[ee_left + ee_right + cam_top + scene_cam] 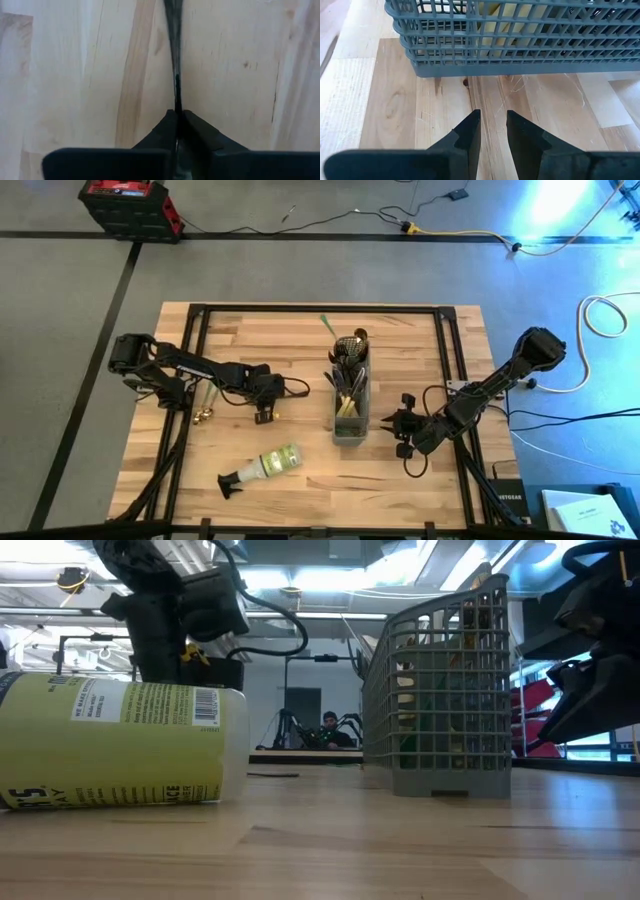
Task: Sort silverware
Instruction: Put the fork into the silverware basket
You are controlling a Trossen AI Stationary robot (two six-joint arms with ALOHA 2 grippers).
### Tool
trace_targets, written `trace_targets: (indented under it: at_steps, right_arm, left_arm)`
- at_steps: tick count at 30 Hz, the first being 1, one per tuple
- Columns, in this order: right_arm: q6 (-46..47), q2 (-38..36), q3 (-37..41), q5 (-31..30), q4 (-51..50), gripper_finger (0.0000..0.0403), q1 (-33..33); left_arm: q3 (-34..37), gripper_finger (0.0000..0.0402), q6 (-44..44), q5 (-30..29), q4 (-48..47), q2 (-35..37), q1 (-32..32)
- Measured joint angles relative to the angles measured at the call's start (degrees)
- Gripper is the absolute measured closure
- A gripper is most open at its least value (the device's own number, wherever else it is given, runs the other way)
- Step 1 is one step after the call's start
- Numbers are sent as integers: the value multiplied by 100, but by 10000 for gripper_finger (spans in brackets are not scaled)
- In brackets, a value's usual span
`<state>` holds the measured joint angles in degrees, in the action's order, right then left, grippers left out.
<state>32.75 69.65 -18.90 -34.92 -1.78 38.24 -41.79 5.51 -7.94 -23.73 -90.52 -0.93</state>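
Dark and slim, one piece of silverware (175,60) lies along the wooden surface (300,340), clenched between the fingers of the left gripper (178,117). More silverware (350,365) stands in the grey mesh caddy (350,428); just beside it the right gripper (493,131) is slightly parted, holding nothing.

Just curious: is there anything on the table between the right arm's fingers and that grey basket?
No. The right wrist view shows only bare wood between the right gripper and the grey basket.

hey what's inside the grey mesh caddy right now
The grey mesh caddy holds silverware standing upright: dark handles at the far end, cream or yellow ones nearer the middle. The mesh walls and crowding hide the exact count and types.
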Motion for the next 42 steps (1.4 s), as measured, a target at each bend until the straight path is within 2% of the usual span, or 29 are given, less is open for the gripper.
trace_targets:
  at_steps: [10, 17, 22, 30, 36, 42]
  right_arm:
    - [-2, 0, -1, 0, 7, 327, 2]
    - [-7, 0, -2, -4, 20, 327, 2]
    - [-11, 0, -2, -4, 20, 327, 2]
    - [-11, 0, -2, -2, 22, 327, 2]
    - [-11, 0, -2, -2, 22, 327, 2]
    - [-12, 0, -2, -7, 22, 327, 2]
  left_arm:
    - [-163, 400, -139, -76, -315, 288, -68]
    - [-857, 401, -439, -147, -1355, 295, -98]
    - [-1909, 401, -945, -587, -2351, 296, -191]
    - [-4211, 402, -2125, -1444, -3713, 314, -515]
    - [-5663, 401, -2943, -1671, -3981, 317, -860]
    - [-6521, 401, -3771, -1753, -4002, 82, -1182]
